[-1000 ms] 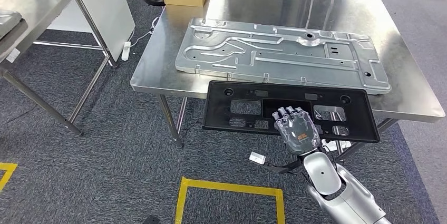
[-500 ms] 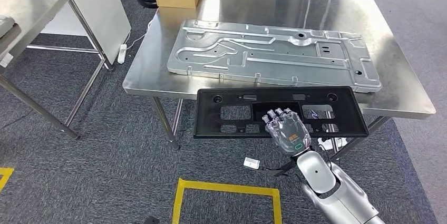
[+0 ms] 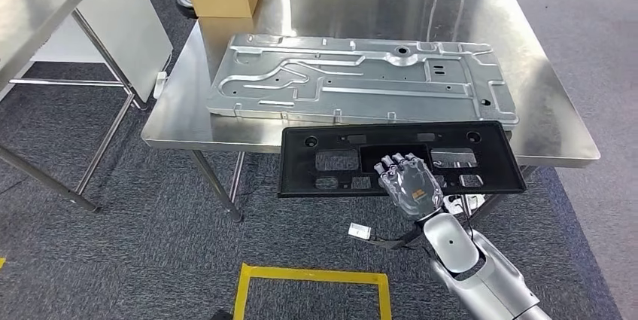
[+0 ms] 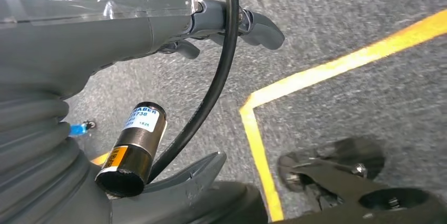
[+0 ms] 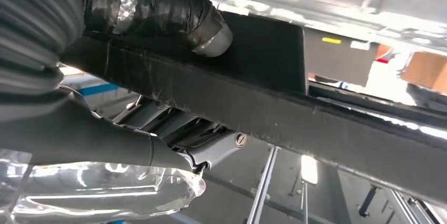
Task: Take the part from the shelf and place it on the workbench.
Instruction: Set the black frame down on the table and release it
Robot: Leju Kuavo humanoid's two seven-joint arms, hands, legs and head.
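My right hand (image 3: 410, 187) grips the black part (image 3: 331, 160) at its near edge, thumb on one face and fingers (image 3: 399, 162) on the other. The part lies flat and wide in front of my hand. Its far edge reaches over the near edge of the desk (image 3: 549, 120); the rest of it hangs in the air over the carpet. Just beyond my hand, on the desk, lies a big silver metal panel (image 3: 361, 83), and its near edge is very close to the far edge of the part. Free desk surface shows to the right of the panel and behind it. My left hand (image 4: 232, 21) hangs over the floor near a yellow line (image 4: 316, 71); it is open and empty.
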